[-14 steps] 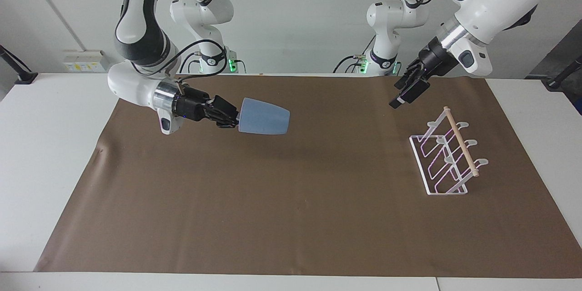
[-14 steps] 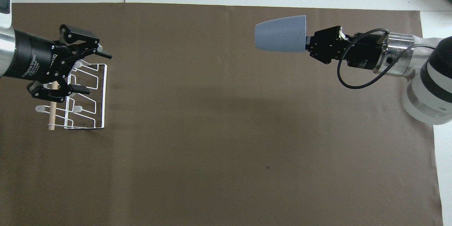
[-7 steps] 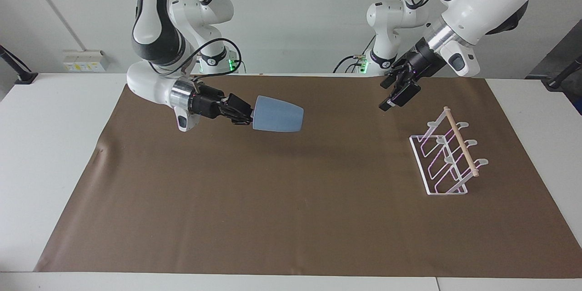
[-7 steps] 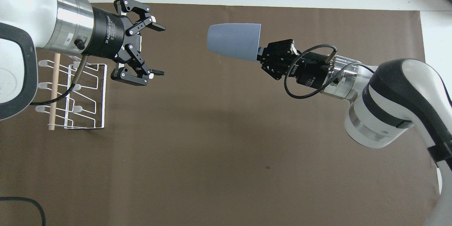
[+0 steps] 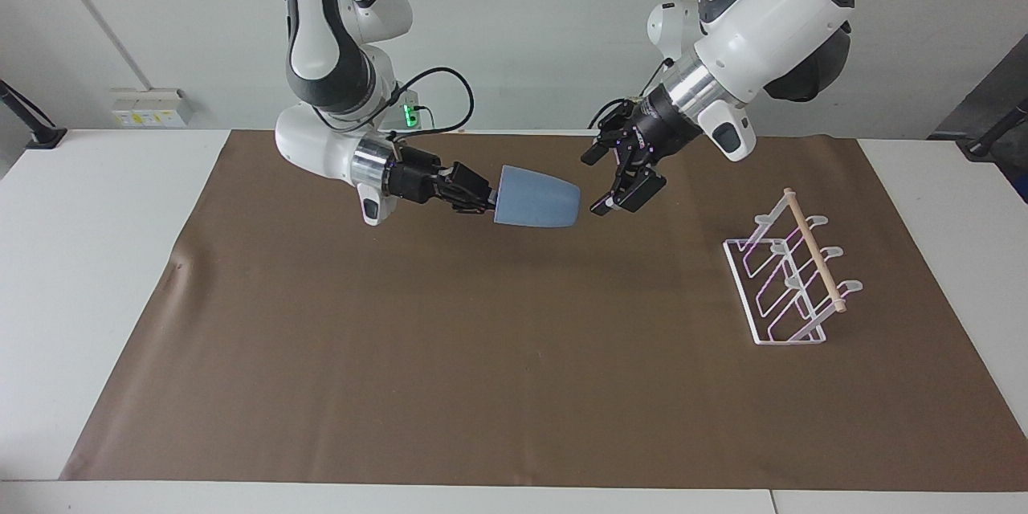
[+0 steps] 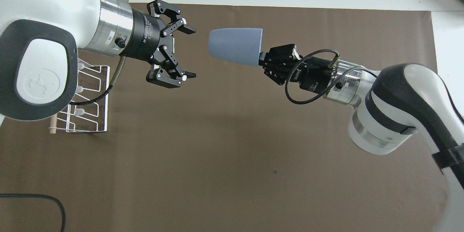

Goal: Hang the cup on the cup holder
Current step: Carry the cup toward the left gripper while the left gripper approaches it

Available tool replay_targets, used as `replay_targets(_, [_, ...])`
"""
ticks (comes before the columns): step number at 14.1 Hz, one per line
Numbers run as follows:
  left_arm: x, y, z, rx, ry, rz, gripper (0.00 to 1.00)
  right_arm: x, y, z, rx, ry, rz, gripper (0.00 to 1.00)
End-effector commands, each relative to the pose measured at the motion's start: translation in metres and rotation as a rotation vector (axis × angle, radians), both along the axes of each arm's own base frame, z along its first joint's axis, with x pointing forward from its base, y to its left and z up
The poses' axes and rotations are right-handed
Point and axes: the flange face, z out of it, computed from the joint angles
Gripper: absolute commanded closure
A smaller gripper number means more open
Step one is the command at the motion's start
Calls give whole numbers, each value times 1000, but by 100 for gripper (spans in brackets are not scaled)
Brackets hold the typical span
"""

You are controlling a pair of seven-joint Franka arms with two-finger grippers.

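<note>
Right tool (image 5: 482, 198) grips cup (image 5: 536, 197) by rim end, cup level in air over mat (image 5: 482, 353) mid-bench, base pointing at left tool (image 5: 617, 177). Since a second ago both arms converged: left tool left cup holder (image 5: 791, 277), now wide open, just short of cup base. Reads as handover setup; holder sits at left arm's end. Left tool body lettering partly legible: "2F Adaptive Gripper".
</note>
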Motion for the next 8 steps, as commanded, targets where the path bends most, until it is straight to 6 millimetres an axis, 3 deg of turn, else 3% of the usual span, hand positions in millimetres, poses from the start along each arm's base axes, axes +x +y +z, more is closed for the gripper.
replay_targets(1, [8,-19,-3,-44,10,60,0,-13,5,5,10,-37,1,100])
replay_targets(8, [3,-44,-15,-50,9,71,0,-14,5,4,7,-40,1,100])
